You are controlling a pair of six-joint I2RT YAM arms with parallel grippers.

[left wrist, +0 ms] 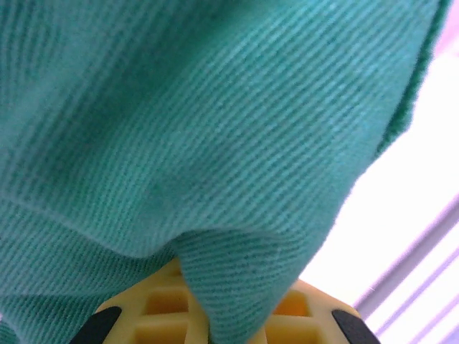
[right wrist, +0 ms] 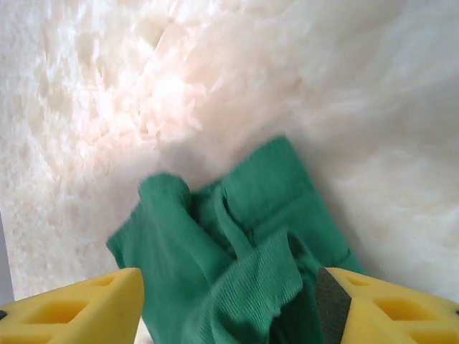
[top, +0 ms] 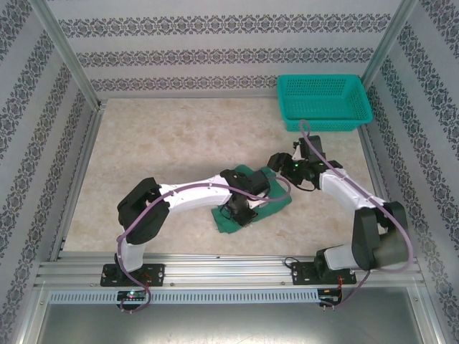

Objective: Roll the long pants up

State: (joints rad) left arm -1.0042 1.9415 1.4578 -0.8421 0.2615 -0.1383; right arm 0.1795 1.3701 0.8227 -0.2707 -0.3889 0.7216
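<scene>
Item under work: long pants (top: 225, 224), one pair in plain dark green soft cloth, bunched into a compact, uneven bundle.
Location of item: on the pale, marbled cream desk (top: 165, 150), about mid-desk, nearer the arm bases than the far wall.
Left hand (top: 242, 208): directly over the middle of the bundle, arm reaching in from the left.
Left hand, wrist view: green twill (left wrist: 215, 129) covers nearly the whole picture. A fold of it drops down between the yellow fingers (left wrist: 158, 315).
Left hand state (left wrist: 229, 319): pressed together on that fold of the long pants, cloth pinched between the pads.
Right hand (top: 281, 163): just beside the far right end of the bundle, arm coming in from the right.
Right hand, wrist view: rumpled green cloth (right wrist: 237, 236) lies below and between the two yellow fingers (right wrist: 79, 312), bare desk (right wrist: 344, 86) beyond it.
Right hand state (right wrist: 229, 294): spread wide. I cannot tell whether the fingers touch the cloth.
Other object: teal plastic mesh basket (top: 326, 123), rectangular, in the far right corner, well apart from the bundle.
Count, pants: 1.
Count, baskets: 1.
Count, arms: 2, one hand each.
Count, hands on cloth: 1 (left).
</scene>
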